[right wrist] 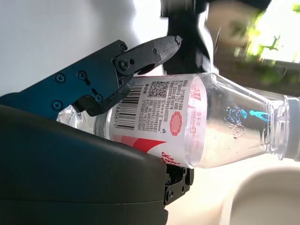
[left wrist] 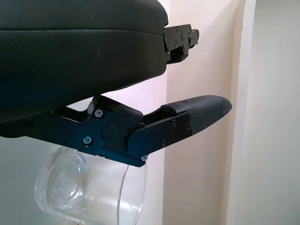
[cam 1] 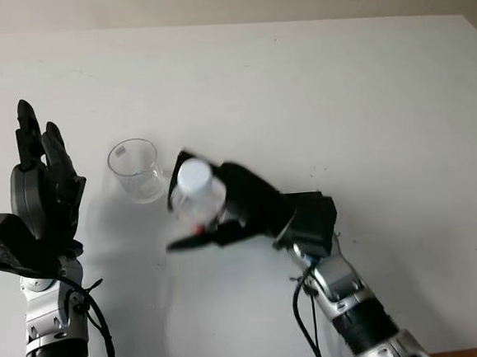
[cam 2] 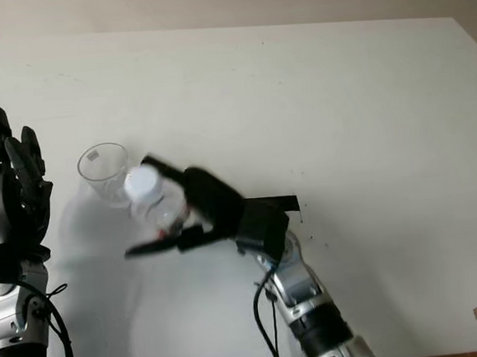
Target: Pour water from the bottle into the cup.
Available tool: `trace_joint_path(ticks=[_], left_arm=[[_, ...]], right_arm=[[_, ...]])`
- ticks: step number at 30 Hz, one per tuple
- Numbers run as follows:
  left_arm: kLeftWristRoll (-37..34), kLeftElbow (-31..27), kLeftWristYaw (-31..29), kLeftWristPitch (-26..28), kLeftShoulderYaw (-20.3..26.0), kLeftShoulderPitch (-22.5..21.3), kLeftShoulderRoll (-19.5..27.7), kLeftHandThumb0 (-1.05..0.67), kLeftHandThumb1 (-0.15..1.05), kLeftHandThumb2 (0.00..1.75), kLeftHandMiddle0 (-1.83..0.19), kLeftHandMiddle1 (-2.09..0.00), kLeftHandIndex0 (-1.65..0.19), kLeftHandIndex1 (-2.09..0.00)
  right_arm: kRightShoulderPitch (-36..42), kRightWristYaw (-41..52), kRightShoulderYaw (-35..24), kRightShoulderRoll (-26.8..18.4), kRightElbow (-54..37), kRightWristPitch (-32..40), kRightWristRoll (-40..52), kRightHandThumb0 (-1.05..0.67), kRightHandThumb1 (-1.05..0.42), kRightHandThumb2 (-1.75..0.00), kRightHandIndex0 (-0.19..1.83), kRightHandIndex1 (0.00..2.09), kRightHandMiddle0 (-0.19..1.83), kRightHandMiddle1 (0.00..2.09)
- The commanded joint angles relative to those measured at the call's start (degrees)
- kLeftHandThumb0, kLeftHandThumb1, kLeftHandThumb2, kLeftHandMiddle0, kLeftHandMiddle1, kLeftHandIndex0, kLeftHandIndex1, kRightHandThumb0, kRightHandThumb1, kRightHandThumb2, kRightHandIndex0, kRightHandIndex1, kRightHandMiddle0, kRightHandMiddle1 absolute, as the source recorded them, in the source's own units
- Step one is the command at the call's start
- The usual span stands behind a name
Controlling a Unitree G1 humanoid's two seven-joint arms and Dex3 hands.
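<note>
Our right hand [cam 1: 224, 208] grasps the light, thin-walled plastic water bottle [right wrist: 197, 124] mid-label; our left hand [cam 1: 45, 189], open, stands beside the fragile clear cup [cam 1: 136, 170].

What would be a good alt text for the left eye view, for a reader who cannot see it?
The right hand grips a clear plastic bottle, its white-capped top close beside a clear cup standing on a white table. The left hand is raised, open, on the cup's other side.

Bottle [right wrist: 187, 126]: clear glossy plastic, printed paper-like label. Cup [cam 1: 136, 169]: clear, glossy. Table [cam 1: 339, 96]: matt white, smooth. Right hand [cam 1: 232, 204]: matt black shell.
</note>
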Motion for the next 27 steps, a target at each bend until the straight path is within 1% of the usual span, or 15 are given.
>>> trace_joint_path(ticks=[1, 4, 6, 7, 8, 9, 10, 13, 16, 19, 20, 26, 27], left_arm=[[0.2, 0.0, -0.2, -0.7, 0.2, 0.6, 0.5, -0.67, 1.05, 0.75, 0.09, -0.05, 0.14, -0.05], [0.6, 0.4, 0.0, -0.8, 0.0, 0.6, 0.6, -0.68, 1.05, 0.75, 0.09, -0.05, 0.13, -0.06], [0.8, 0.1, 0.3, -0.6, -0.1, 0.5, 0.4, -0.69, 1.05, 0.74, 0.08, -0.05, 0.13, -0.06], [0.8, -0.1, 0.4, -0.5, -0.1, 0.5, 0.3, -0.69, 1.05, 0.74, 0.09, -0.05, 0.13, -0.06], [0.8, -0.2, 0.5, -0.4, -0.2, 0.6, 0.3, -0.69, 1.05, 0.74, 0.08, -0.05, 0.13, -0.06], [0.9, -0.2, 0.6, -0.5, -0.2, 0.7, 0.3, -0.69, 1.05, 0.73, 0.08, -0.05, 0.13, -0.06], [0.9, -0.1, 0.5, -0.5, -0.2, 0.8, 0.3, -0.69, 1.05, 0.73, 0.08, -0.06, 0.12, -0.06], [1.0, -0.4, 0.7, -0.2, -0.2, 1.0, 0.3, -0.7, 1.05, 0.72, 0.07, -0.06, 0.12, -0.06], [1.0, -1.3, 1.0, 0.3, -0.4, 1.4, 0.0, -0.7, 1.05, 0.72, 0.06, -0.06, 0.12, -0.06], [1.0, -1.8, 1.1, 0.9, -0.6, 1.6, -0.1, -0.7, 1.05, 0.72, 0.07, -0.06, 0.13, -0.06], [1.1, -1.7, 1.1, 1.0, -0.7, 1.6, 0.0, -0.7, 1.05, 0.73, 0.07, -0.06, 0.13, -0.06], [1.4, -1.3, 1.1, 1.1, -1.1, 1.1, 0.2, -0.7, 1.05, 0.74, 0.08, -0.05, 0.14, -0.05], [1.3, -1.3, 1.1, 1.2, -1.1, 0.9, 0.2, -0.7, 1.05, 0.74, 0.08, -0.05, 0.14, -0.05]], right_arm=[[-5.5, -2.2, -1.8, -1.0, 4.3, -3.1, -1.5, -0.05, -1.05, -0.32, 1.83, 2.09, 1.83, 2.09], [-13.9, -7.2, -3.8, -3.3, 13.0, -6.3, -5.0, -0.04, -1.04, -0.33, 1.83, 2.09, 1.83, 2.09], [-19.5, -12.1, -4.1, -5.1, 19.2, -8.1, -8.6, -0.04, -1.02, -0.33, 1.83, 2.09, 1.83, 2.09], [-22.1, -14.4, -3.9, -6.1, 22.2, -9.3, -10.5, -0.04, -0.99, -0.36, 1.77, 2.09, 1.79, 2.09], [-24.6, -16.2, -3.7, -7.0, 25.3, -10.2, -12.2, -0.06, -0.96, -0.38, 1.64, 2.09, 1.69, 2.09], [-27.0, -18.0, -3.1, -7.9, 28.1, -10.9, -14.0, -0.07, -0.97, -0.35, 1.53, 2.09, 1.59, 2.09], [-29.3, -19.3, -2.5, -8.8, 30.7, -11.4, -15.7, -0.09, -1.0, -0.28, 1.37, 2.09, 1.43, 2.09], [-36.0, -23.1, 0.6, -10.9, 37.4, -10.8, -21.7, -0.14, -1.04, -0.19, 1.14, 2.09, 1.16, 2.09], [-41.4, -27.9, 4.6, -11.9, 42.3, -9.1, -28.0, -0.17, -1.04, -0.16, 1.05, 2.09, 1.0, 2.09], [-45.2, -31.6, 8.6, -11.8, 45.4, -6.8, -33.3, -0.18, -1.05, -0.15, 1.04, 2.09, 0.89, 2.09], [-46.2, -32.3, 9.7, -11.6, 46.3, -5.8, -34.7, -0.18, -1.05, -0.14, 1.0, 2.09, 0.75, 2.09], [-50.0, -36.4, 16.8, -10.1, 49.6, -3.0, -42.1, -0.2, -1.03, -0.08, 0.86, 2.09, 0.39, 2.09], [-50.3, -37.2, 17.5, -9.7, 50.0, -2.6, -42.8, -0.2, -1.03, -0.08, 0.84, 2.09, 0.36, 2.09]])
